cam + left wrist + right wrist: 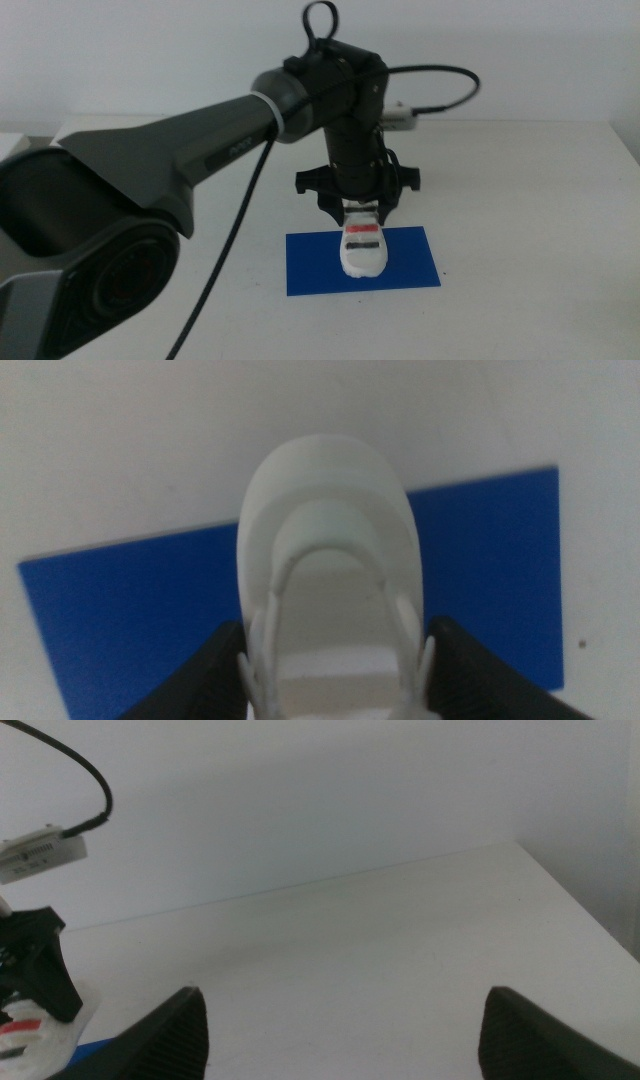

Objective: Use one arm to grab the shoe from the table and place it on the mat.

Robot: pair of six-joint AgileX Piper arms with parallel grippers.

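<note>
Left pincer (358, 208) clamps the shoe (362, 246) over the mat (410, 262); right pincer (345, 1030) gapes wide

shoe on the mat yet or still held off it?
Not on it yet, still gripped. The small white strapped shoe hangs over the thin blue rectangular mat; the left end effector clamps its sides. Sole contact cannot be confirmed.

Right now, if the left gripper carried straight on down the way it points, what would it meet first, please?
Probably the mat: the left gripper points down at it, holding the shoe, whose toe would likely touch first.
</note>
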